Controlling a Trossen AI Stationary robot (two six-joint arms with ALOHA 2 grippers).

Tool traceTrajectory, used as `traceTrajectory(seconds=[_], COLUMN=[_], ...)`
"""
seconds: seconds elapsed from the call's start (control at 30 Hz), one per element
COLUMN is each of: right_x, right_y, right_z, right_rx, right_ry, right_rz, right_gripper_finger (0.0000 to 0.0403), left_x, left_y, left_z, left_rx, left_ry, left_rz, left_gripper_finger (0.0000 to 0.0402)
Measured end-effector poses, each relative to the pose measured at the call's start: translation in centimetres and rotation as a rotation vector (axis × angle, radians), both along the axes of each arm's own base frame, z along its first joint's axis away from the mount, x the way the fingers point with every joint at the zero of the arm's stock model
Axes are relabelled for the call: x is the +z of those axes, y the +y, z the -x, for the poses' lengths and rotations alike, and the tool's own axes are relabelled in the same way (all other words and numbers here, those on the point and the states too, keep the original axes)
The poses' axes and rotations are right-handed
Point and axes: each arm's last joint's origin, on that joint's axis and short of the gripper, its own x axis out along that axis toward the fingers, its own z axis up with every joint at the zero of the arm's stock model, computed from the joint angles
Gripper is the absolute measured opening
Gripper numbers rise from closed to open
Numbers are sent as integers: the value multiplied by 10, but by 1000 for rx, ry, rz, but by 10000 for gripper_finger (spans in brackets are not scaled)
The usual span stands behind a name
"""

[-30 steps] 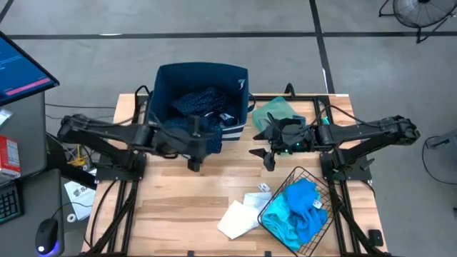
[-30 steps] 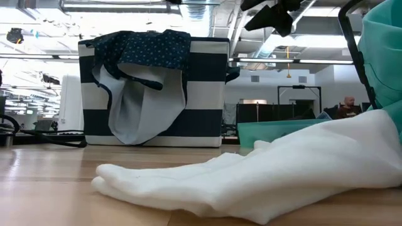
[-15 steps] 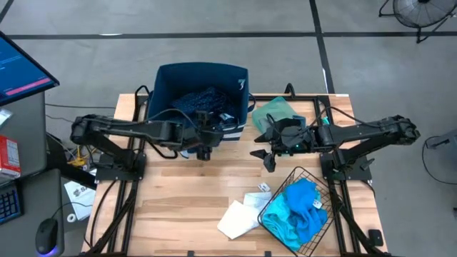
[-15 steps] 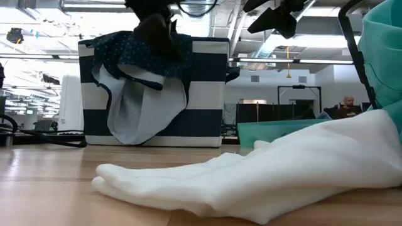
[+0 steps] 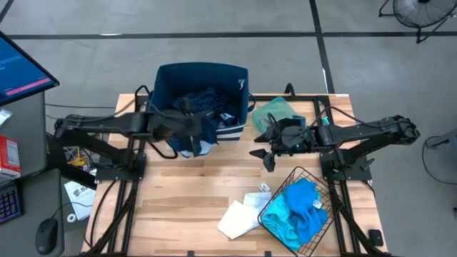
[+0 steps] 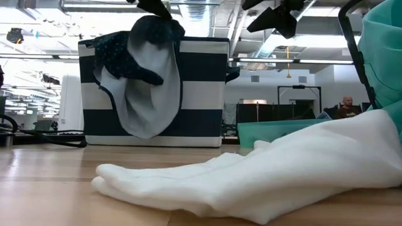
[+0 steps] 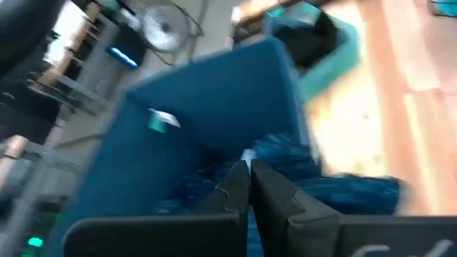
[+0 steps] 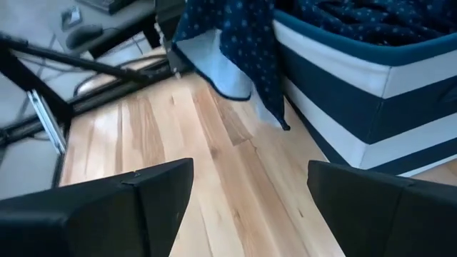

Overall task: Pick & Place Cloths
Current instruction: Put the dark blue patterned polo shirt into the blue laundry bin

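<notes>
Navy white-dotted cloth [image 6: 141, 69] (pale lining); navy white-striped bin [image 6: 201, 88].

A boxy navy fabric bin with white stripes [image 5: 202, 76] stands at the far edge of the pale wooden slatted table [image 5: 178, 196], its open top facing up. In the low view its striped front wall [image 6: 201, 88] faces the camera. A black wire mesh basket [image 5: 308, 177] lies tilted at the table's near right corner. A shallow teal plastic tray [image 5: 280, 108] sits just right of the bin. Off the table's left side, a computer monitor [image 5: 21, 68] glows blue, with a black mouse [image 5: 47, 233] on the desk nearby. A fan [image 5: 414, 11] stands on the grey floor [image 5: 93, 21] at far right. A person [image 6: 347, 105] shows in the room behind.
</notes>
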Motion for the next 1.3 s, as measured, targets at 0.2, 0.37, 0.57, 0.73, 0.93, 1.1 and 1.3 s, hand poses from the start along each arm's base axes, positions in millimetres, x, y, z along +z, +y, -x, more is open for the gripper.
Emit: traceTrajectory(seconds=[0.2, 0.37, 0.57, 0.73, 0.93, 1.1, 1.3], right_x=[0, 1, 1, -17, -45, -61, -68], right_y=[-1, -7, -12, -11, -5, 1, 5], right_z=[0, -1, -1, -16, -43, -57, -59], right_rx=[-16, -71, -108, -112, -23, 93, 207], right_ry=[-7, -23, -30, 35, 97, 126, 170], right_rz=[-19, -74, -110, -101, -167, -274, -354], right_gripper_finger=[270, 270, 270, 270, 270, 270, 270], left_x=[47, 93, 93, 59, 17, -28, -73], left_y=[22, 51, 45, 16, -1, -9, -15], left_z=[26, 53, 90, 126, 152, 149, 138], left_rx=[90, 228, 178, 70, 177, 247, 262], left_ry=[-211, -521, -505, -427, -384, -289, -102], left_rz=[-241, -406, -274, 336, 864, 1026, 1130], left_gripper_finger=[0, 0, 0, 0, 0, 13, 94])
